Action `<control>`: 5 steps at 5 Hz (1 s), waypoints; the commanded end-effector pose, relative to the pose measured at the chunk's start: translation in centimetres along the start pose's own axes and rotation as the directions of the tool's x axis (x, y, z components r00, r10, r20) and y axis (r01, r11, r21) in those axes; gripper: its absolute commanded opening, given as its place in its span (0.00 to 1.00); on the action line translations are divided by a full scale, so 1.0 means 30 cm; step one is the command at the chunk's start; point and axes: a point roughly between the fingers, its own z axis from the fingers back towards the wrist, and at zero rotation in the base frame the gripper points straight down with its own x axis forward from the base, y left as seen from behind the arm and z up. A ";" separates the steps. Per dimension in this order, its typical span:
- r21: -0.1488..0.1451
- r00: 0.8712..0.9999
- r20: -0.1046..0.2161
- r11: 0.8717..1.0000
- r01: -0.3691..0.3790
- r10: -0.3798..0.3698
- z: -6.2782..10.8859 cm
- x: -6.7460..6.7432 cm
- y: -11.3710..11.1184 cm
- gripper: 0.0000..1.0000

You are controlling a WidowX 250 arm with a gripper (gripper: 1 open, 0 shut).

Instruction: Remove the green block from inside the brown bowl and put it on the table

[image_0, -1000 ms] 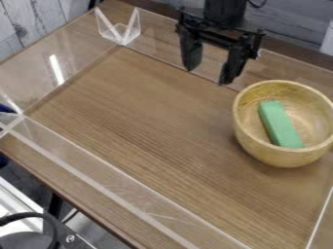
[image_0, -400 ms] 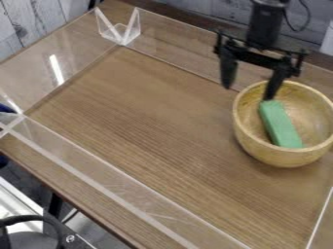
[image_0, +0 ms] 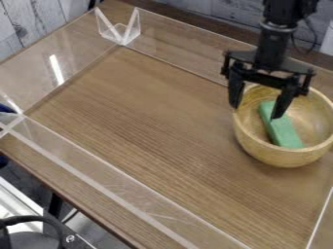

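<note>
The green block [image_0: 281, 129] lies flat inside the brown bowl [image_0: 252, 130], which stands at the right side of the table [image_0: 143, 117]. My gripper [image_0: 262, 101] hangs open over the bowl's rear rim, its dark fingers [image_0: 237, 91] spread on either side of the block's far end. Nothing is held between them. The block's far tip is partly hidden behind the right finger.
Low clear acrylic walls [image_0: 92, 160] edge the tabletop. A clear triangular bracket [image_0: 117, 27] stands at the back left corner. Bare wood-grain surface stretches left and in front of the bowl.
The open gripper has travelled right and down, from behind the table's middle to just over the bowl's rear rim. The block and bowl have not moved.
</note>
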 end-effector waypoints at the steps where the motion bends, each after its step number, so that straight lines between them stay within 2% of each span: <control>1: -0.011 0.997 0.075 1.000 0.023 -0.022 0.045 0.040 -0.020 1.00; 2: -0.006 0.995 0.095 0.999 0.037 -0.036 0.040 0.060 -0.023 1.00; 4: -0.001 0.997 0.057 0.999 0.042 -0.042 0.049 0.085 -0.059 1.00; 5: -0.017 0.997 0.047 0.998 0.054 -0.054 0.019 0.104 -0.053 1.00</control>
